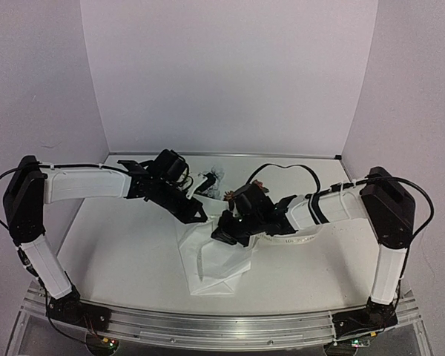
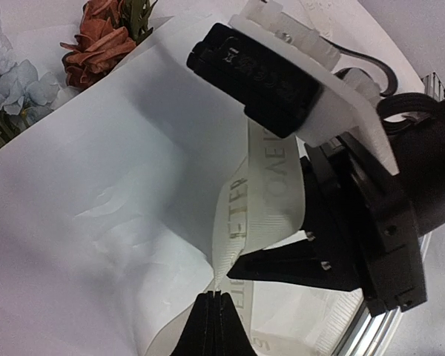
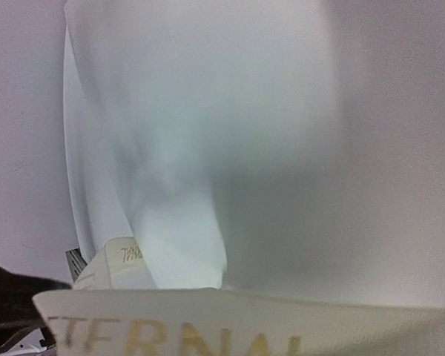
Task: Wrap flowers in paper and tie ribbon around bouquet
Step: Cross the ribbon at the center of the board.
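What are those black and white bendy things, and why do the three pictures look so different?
They are two robot arms with pinching claws. One camera looks down from above; two small cameras sit on the wrists. On the table lie the paper and some flowers. The left gripper is shut on the ribbon, the strip with letters. The right gripper is shut too, at the ribbon, but what it pinches is hidden. Its camera sits so close it sees mostly paper.
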You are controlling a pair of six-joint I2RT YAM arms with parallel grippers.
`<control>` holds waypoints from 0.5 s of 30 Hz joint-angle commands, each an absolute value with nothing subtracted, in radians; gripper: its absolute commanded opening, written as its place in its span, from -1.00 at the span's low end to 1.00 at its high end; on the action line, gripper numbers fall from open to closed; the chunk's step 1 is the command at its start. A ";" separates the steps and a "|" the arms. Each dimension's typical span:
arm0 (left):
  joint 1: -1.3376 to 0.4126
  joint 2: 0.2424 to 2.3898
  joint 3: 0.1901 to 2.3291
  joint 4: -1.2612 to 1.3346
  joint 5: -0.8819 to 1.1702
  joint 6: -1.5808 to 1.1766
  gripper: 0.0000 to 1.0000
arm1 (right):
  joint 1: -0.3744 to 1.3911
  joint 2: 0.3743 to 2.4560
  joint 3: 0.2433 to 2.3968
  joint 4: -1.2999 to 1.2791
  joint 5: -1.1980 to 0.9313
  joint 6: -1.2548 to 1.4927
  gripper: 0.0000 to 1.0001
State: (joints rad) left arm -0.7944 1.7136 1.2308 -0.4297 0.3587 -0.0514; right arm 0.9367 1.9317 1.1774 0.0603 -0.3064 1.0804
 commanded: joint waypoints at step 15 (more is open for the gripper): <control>-0.782 1.621 1.212 -0.462 0.459 -0.073 -1.00 | 0.936 1.985 1.166 0.444 0.134 0.964 -1.00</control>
